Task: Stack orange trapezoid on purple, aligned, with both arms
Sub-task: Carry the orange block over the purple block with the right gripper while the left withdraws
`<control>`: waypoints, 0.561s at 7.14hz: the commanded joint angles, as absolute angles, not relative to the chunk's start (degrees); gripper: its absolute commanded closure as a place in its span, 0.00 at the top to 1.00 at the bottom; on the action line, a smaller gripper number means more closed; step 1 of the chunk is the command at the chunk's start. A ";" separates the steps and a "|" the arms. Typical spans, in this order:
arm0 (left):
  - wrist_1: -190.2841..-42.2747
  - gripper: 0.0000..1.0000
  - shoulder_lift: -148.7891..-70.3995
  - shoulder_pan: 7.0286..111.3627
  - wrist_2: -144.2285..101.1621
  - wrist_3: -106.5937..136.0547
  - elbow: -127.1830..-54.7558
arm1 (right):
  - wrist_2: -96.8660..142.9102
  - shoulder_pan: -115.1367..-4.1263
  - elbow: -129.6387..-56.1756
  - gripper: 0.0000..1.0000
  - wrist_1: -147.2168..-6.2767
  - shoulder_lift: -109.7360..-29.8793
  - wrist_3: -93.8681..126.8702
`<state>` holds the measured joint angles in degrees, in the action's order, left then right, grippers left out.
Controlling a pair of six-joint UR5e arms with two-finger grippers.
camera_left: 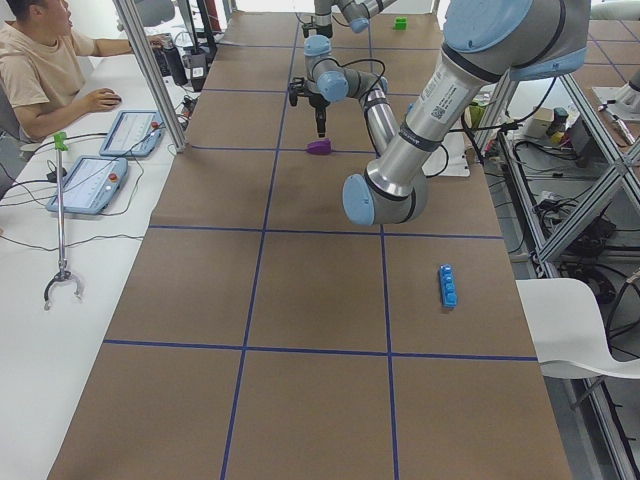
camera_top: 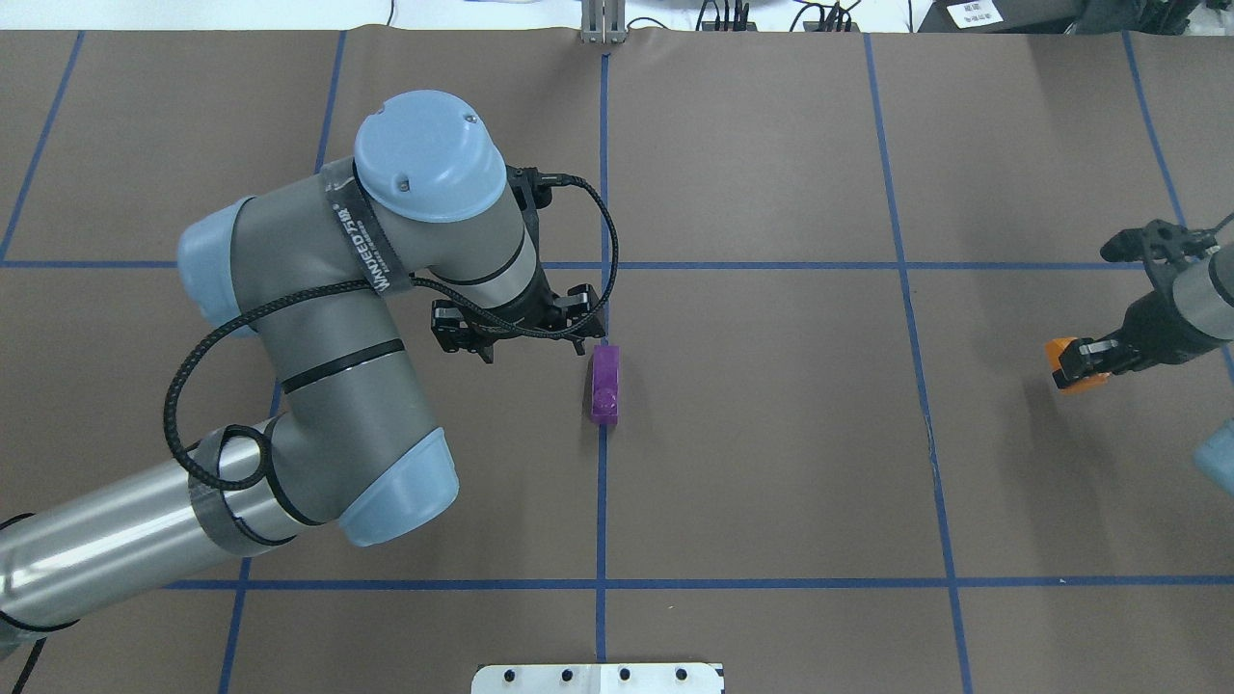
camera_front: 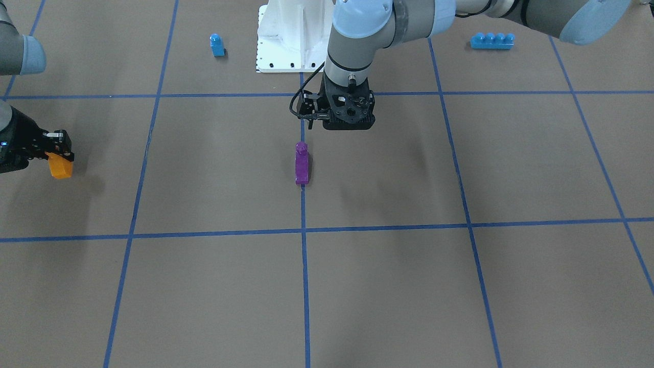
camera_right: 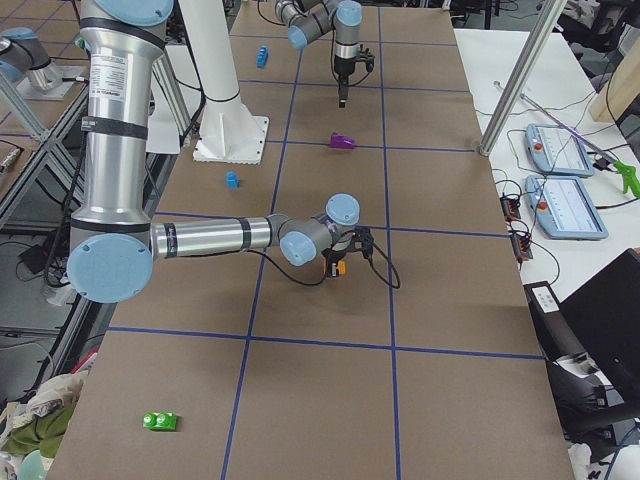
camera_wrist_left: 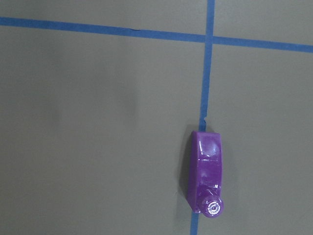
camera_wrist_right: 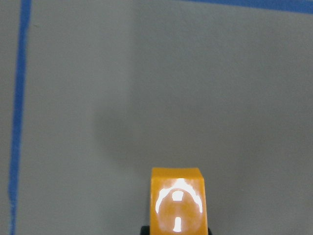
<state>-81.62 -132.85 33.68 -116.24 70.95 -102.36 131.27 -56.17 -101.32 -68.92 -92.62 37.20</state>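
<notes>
Orange trapezoid (camera_front: 62,167): clamped in right claw (camera_front: 57,155), well apart from purple (camera_front: 302,163).
Purple: on worktop (camera_front: 409,286), on blue tape line (camera_front: 305,266), near left claw (camera_front: 348,118); that claw is open and empty.
Left arm strap (camera_top: 371,246): has white lettering.

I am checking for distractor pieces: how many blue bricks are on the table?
2. The small blue brick stands near the white pedestal, on the robot's right; the long blue brick lies on its left. More may be hidden.

My right gripper (camera_front: 59,152) pinches the glossy orange trapezoid (camera_front: 60,166) above the table, far out on my right. The glossy purple brick (camera_front: 302,163) sits mid-table, lengthwise on a blue tape line, with its stud up at the end nearer my base.
</notes>
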 commanded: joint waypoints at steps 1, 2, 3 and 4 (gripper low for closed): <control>-83.65 1.00 -119.89 34.10 -116.19 70.32 -113.22 | 129.21 -54.33 -108.69 0.00 -84.13 -82.41 43.55; -84.72 1.00 -114.92 35.58 -116.37 70.14 -115.73 | 127.72 -51.27 -109.76 0.00 -85.85 -78.00 50.03; -84.81 1.00 -113.83 35.68 -116.11 70.22 -115.49 | 125.88 -46.19 -109.69 0.00 -86.04 -73.70 57.75; -84.73 1.00 -112.69 36.03 -115.76 71.36 -115.66 | 120.90 -40.14 -109.60 0.00 -89.35 -67.47 65.75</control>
<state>-84.56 -114.88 35.55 -116.09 70.50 -115.01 125.52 -46.82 -109.40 -86.19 -74.39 56.23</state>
